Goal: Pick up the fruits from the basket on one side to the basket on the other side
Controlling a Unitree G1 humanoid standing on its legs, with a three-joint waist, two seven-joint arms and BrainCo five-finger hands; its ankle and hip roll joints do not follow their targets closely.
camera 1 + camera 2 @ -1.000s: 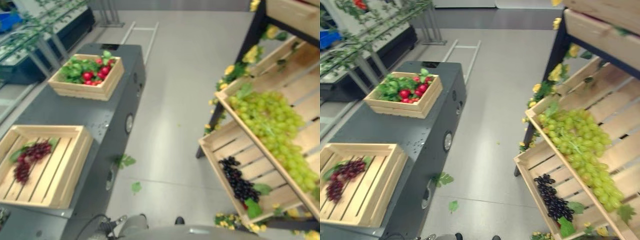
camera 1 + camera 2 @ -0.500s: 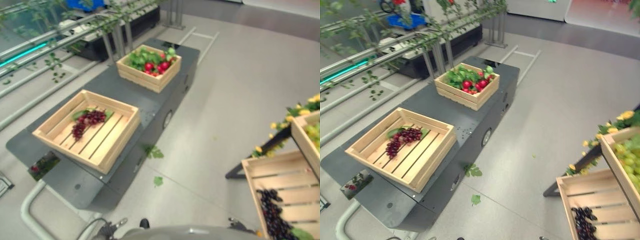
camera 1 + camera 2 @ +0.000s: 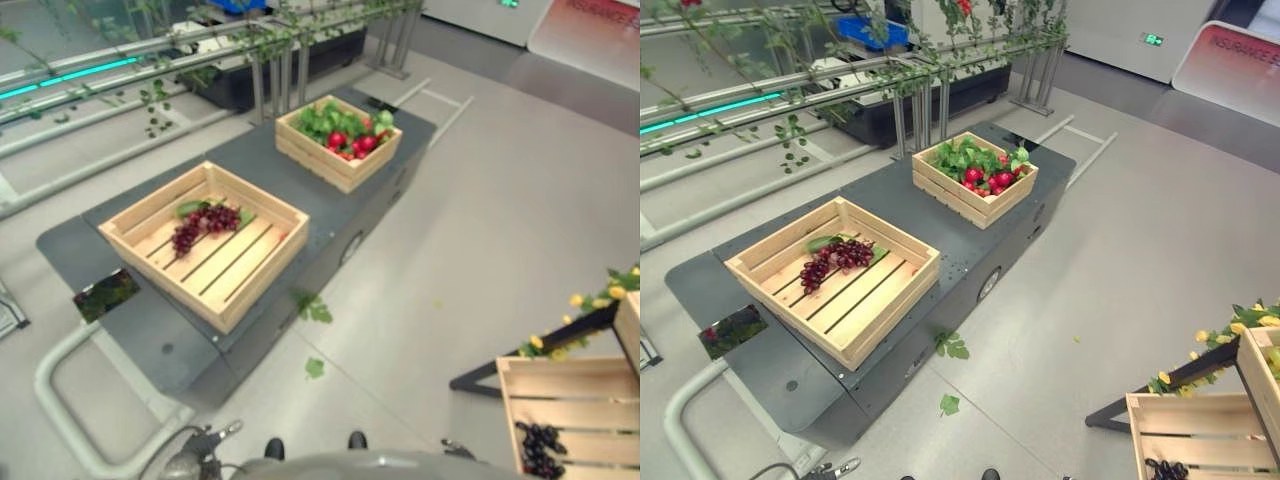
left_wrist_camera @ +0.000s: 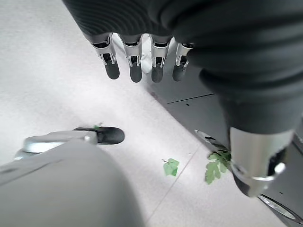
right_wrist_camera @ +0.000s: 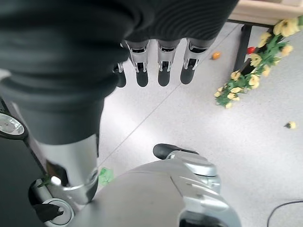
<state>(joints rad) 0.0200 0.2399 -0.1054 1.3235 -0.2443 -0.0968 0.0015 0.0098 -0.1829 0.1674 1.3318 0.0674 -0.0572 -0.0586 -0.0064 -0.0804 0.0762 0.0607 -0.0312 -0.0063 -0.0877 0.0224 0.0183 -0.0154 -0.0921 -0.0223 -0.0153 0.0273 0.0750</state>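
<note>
Dark red grapes [image 3: 203, 224] lie in the near slatted wooden crate [image 3: 262, 276] on the dark grey cart [image 3: 150, 335], now swung nearer the centre as the camera turned from the wooden rack [image 3: 560, 405], while left hand [image 4: 142, 61] and right hand [image 5: 156, 66] hang slack-fingered, empty, well short of it.

Bright, even indoor light from overhead, pale floor [image 3: 1140, 260] with a soft sheen, only faint shadows beneath the dark tabletop [image 3: 940, 230], green strip light glowing at far left — wrist views blurred close up, distant floor washed out
</note>
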